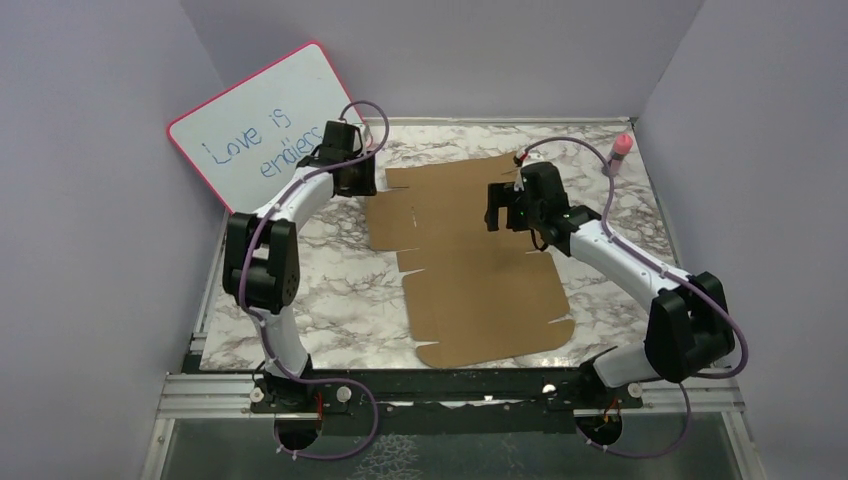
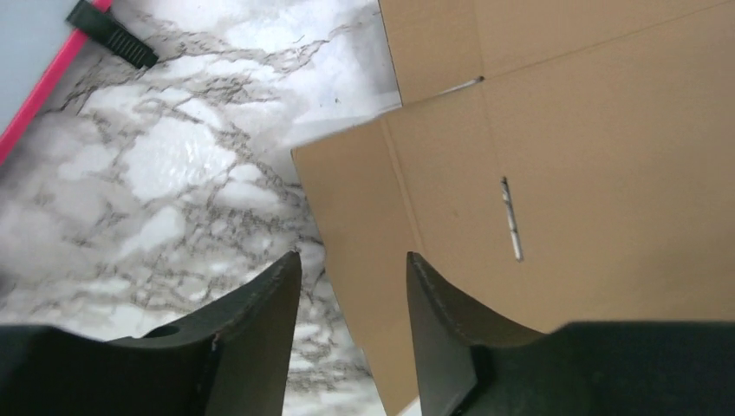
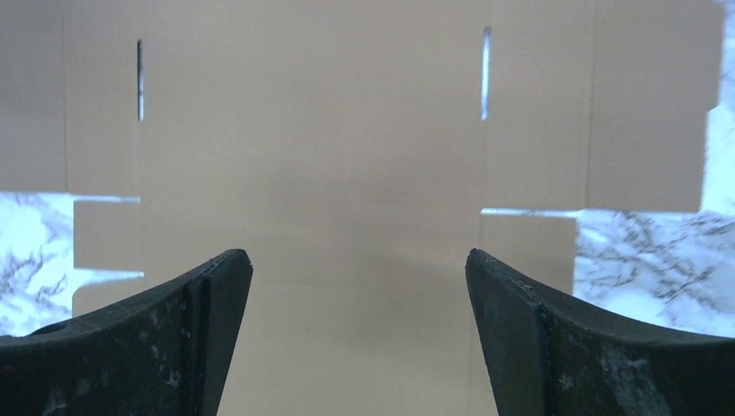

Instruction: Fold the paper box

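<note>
Brown paper box (image 1: 480, 285) lay flat, likely light but stiff, best held by a flap edge; both jaws spread, empty.

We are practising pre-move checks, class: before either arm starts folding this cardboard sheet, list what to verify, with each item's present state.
1. Paper box spread flat, nothing on it: ok.
2. Left gripper open, side flap edge under its gap: ok.
3. Right gripper open, empty, over the box: ok.
4. Whiteboard apart from the box: ok.
5. Left fingers touching the flap: no.
</note>
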You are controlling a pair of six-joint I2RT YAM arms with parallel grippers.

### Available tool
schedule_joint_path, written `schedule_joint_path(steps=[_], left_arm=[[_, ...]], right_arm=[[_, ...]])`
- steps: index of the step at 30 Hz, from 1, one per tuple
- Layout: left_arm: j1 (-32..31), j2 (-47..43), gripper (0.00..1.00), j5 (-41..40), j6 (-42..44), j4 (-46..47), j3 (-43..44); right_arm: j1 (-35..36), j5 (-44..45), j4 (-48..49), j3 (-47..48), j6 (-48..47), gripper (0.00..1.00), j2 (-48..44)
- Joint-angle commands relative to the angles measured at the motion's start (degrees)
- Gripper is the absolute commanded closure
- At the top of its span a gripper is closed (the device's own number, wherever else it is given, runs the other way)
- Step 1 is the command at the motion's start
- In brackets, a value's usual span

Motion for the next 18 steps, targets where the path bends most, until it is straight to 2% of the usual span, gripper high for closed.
schedule_joint_path(steps=[1, 7, 12, 18], left_arm=[[1.8, -10.9, 0.47, -0.3, -3.4, -0.3, -4.9], [3.8, -15.0, 0.31, 0.9, -6.1, 2.0, -11.3], [4.2, -13.6, 0.27, 4.7, -5.2, 2.5, -11.5], [6.7, -13.8, 0.24, 7.3, -5.5, 2.7, -11.5]], right_arm=[[-3.5, 0.3, -0.5, 4.5, -2.7, 0.00, 2.5], [-11.1, -4.7, 0.4, 10.4, -4.5, 0.00, 7.3], [-19.5, -12.1, 3.4, 13.3, -4.4, 0.00, 12.8], [-24.4, -16.2, 4.0, 17.4, -4.5, 0.04, 20.9]])
